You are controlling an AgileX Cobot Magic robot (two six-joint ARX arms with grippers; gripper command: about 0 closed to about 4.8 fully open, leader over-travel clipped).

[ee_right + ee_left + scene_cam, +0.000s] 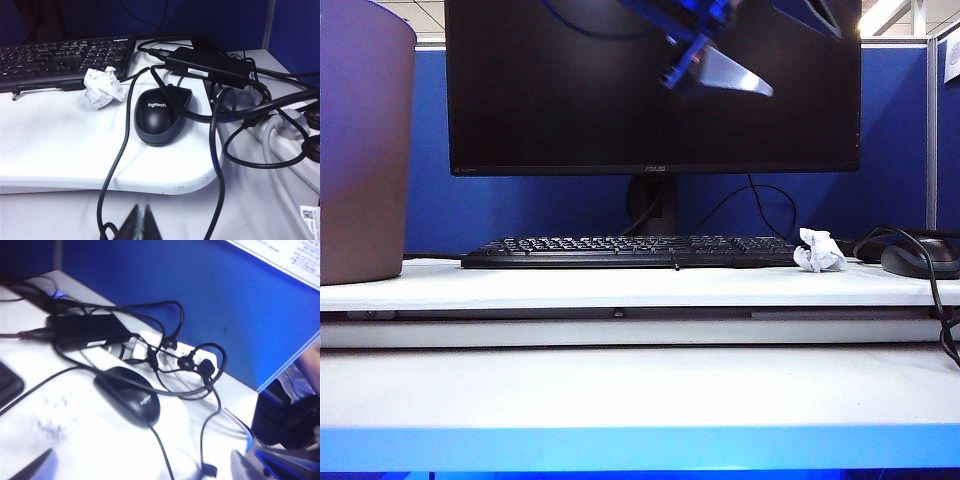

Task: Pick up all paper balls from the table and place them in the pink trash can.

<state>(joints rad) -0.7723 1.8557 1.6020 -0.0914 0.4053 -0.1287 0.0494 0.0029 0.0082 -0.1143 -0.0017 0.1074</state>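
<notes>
Task progress: one white paper ball (819,251) is visible on the raised tier of the counter (620,285); it is not yet collected. Whether other balls already lie in the bin cannot be told (its inside is hidden).
Paper ball position: at the right end of the keyboard (630,251), just beside the black mouse (161,116), well apart from the pink trash can (362,140).
Pink trash can: stands on the raised tier at the far left of the exterior view.
Left pincer (720,70): raised in front of the monitor (650,85), above the ball's side of the counter, jaws spread, grasping nothing.
Right pincer (142,222): low at the front of the counter, near the mouse cable, fingertips pressed together, clenched on nothing.
Remaining work (judgement): lower the left pincer onto the ball, grasp, carry it across to the bin.
Surface: white two-tier counter, blue front edge; lower tier bare in the exterior view.
Clutter: power adapter (207,67), tangled cables and a power strip (287,130) right of the mouse (snag risk).
Room: blue partition panels behind; ceiling lights above.
</notes>
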